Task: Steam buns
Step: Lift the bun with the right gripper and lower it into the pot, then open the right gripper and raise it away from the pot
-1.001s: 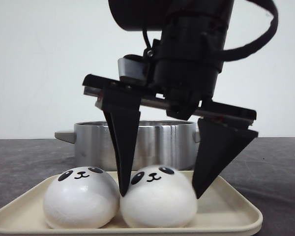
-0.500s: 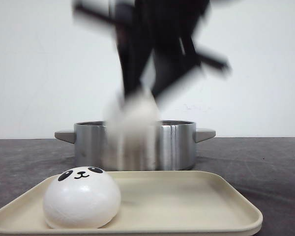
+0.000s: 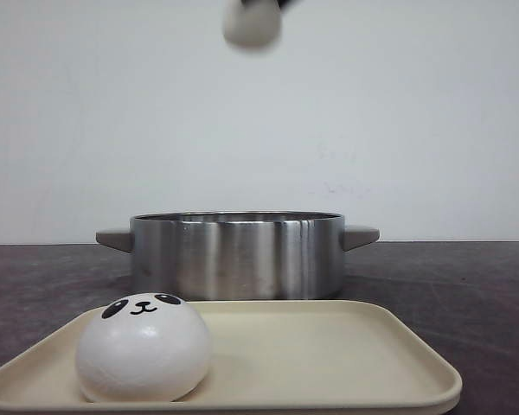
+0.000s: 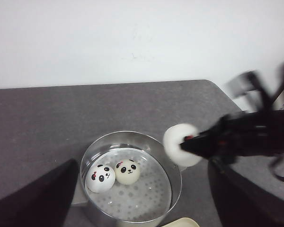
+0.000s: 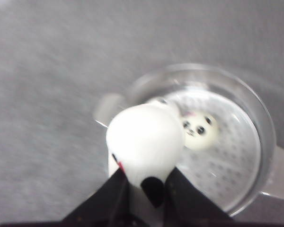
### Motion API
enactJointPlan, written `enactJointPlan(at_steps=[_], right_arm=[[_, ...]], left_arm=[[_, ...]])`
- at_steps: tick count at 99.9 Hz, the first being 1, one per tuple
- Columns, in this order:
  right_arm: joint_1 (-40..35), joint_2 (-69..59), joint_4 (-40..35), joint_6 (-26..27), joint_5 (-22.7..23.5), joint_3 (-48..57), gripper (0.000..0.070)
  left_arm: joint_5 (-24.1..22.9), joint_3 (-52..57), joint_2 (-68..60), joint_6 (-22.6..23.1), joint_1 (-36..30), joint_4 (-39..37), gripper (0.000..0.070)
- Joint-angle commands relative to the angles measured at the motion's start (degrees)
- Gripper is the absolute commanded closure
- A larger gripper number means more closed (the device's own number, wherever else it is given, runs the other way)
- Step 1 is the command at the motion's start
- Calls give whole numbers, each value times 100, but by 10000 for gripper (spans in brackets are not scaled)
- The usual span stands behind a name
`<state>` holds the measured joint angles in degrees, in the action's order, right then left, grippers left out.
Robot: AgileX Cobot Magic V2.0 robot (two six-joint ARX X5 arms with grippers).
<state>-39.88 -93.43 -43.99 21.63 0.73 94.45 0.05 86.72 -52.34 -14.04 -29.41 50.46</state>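
My right gripper [image 5: 149,187] is shut on a white panda bun [image 5: 144,142] and holds it high above the table, near the rim of the steel pot [image 5: 262,142]. In the front view this bun [image 3: 251,22] hangs at the top edge, the gripper almost out of frame. The left wrist view shows the held bun [image 4: 181,144] and the right gripper [image 4: 203,142] beside the pot [image 4: 173,170]. Two buns [image 4: 100,177] [image 4: 128,171] lie inside on the perforated steamer plate. One bun [image 3: 143,346] sits at the tray's left. My left gripper [image 4: 142,205] is open and empty, high over the pot.
The beige tray [image 3: 329,354] lies at the front of the dark grey table, with the pot [image 3: 236,255] right behind it. The pot has two side handles [image 3: 112,238]. A white wall stands behind the table.
My right gripper closed on the right-hand bun on the tray and lifted it up and back, out of the tray to above the pot. The other tray bun stayed put.
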Motion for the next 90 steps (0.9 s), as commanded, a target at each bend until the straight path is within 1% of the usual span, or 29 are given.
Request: enactJointPlan(at_steps=[1,11,31,35,37,39,42,49,51,53,56,81,88,90], right_arm=[[68,-396,-31,-153,111,66,693],[214,-881,-28,-166,164,66,693],[376,-1707,-120,-168,557,66,693],[393,-1816,-170,-149,555,66,688],[400,-1858,-203,-146,553,66,675],[411,-1891,-240,-146,549,66,647],[417,-1945,-251,-146,542,66,572],[431,-2017,-280,-149,531,66,336],[439,-2026,-295,-146,529,66,278],[448,-2026,-299,-149,529,66,234],[461,-2035,-304,-146,525,66,199],[581,-2035,-337,-66,562,94,192],[629,-2013,-511,-129,586,179,194],[647,-1998,-581,-142,588,219,208]], left_arm=[[-7,98,-50,101,-31,-68,188],[-7,98,-81,98,-31,-66,188],[-7,98,-109,101,-39,-24,188],[-7,98,-114,101,-59,-20,188],[-7,98,-116,103,-68,-13,188],[-7,98,-118,107,-76,-9,188],[-7,98,-122,118,-87,11,188],[-7,96,-136,138,-107,61,188],[-9,96,-142,140,-111,76,188],[-7,96,-153,142,-111,90,188],[-9,96,-162,140,-111,107,188],[-7,96,-291,138,-111,208,188],[-4,96,-348,138,-120,319,188],[-4,96,-367,138,-129,365,188]])
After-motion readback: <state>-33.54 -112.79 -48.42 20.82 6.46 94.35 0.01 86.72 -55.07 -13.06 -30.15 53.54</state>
